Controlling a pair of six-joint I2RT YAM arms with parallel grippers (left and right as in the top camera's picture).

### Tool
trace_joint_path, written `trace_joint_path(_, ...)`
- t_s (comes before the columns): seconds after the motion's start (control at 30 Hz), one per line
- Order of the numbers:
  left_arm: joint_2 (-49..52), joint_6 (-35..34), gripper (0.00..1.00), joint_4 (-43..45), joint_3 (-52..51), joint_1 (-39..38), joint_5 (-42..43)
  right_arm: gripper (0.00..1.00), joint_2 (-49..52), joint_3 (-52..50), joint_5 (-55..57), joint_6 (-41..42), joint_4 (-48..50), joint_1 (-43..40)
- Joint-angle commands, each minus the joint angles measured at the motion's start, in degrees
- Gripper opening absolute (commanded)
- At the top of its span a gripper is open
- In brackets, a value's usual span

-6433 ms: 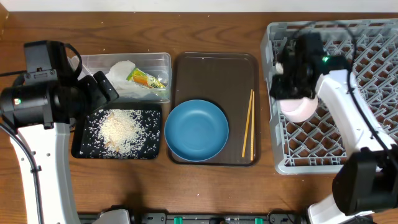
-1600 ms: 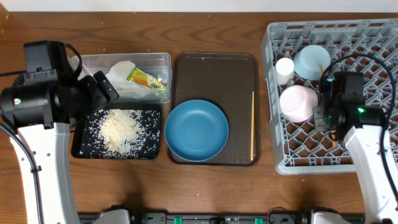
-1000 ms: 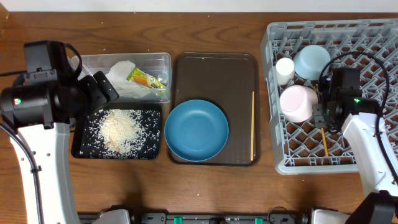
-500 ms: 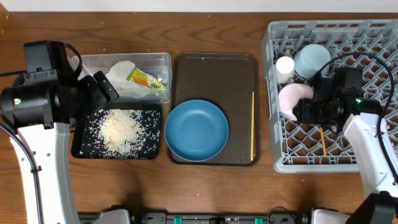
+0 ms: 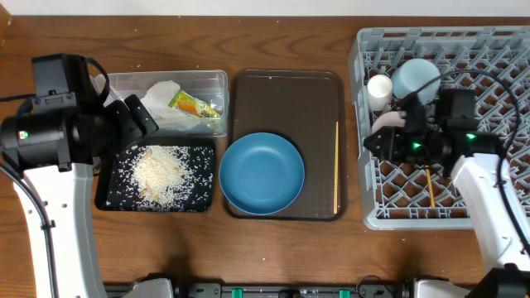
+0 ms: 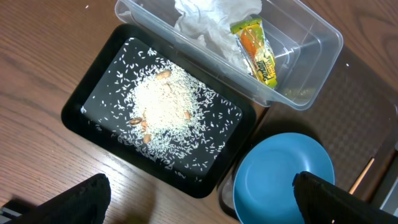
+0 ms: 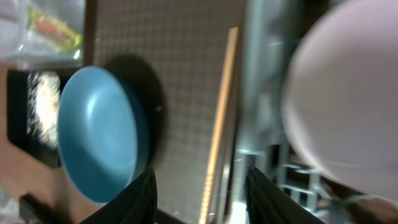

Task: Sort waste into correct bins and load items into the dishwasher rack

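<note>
Next item: chopstick [image 5: 336, 165] beside dishwasher rack [image 5: 497, 41]. Right gripper [image 7: 199, 191] (jaws half-open, empty) should straddle it squarely mid-length; left gripper [image 6: 205, 195] wide, empty.

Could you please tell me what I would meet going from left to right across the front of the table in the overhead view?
black tray → blue plate → chopstick lying on the serving tray → dishwasher rack

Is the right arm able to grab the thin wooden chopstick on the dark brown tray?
Probably yes: the thin wooden chopstick lies uncovered beside the large blue round plate, and the right gripper hangs open close by.
</note>
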Motion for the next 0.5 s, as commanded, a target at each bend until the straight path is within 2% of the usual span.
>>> trace_joint_path(0.0,0.3,0.3,0.96,-0.2,0.1,0.3,-0.9,0.43,-0.9,0.7,-0.3,3.8,0.7,4.7)
trace_joint_path(0.2,0.3,0.3,0.96,-0.2,0.1,0.3,-0.9,0.41,-0.8,0.7,13.2,13.5,1.5,16.3)
trace_joint_path(0.47,0.3,0.3,0.96,-0.2,0.1,0.3,-0.9,0.34,0.7,0.7,38.2,23.8,3.2,32.3)
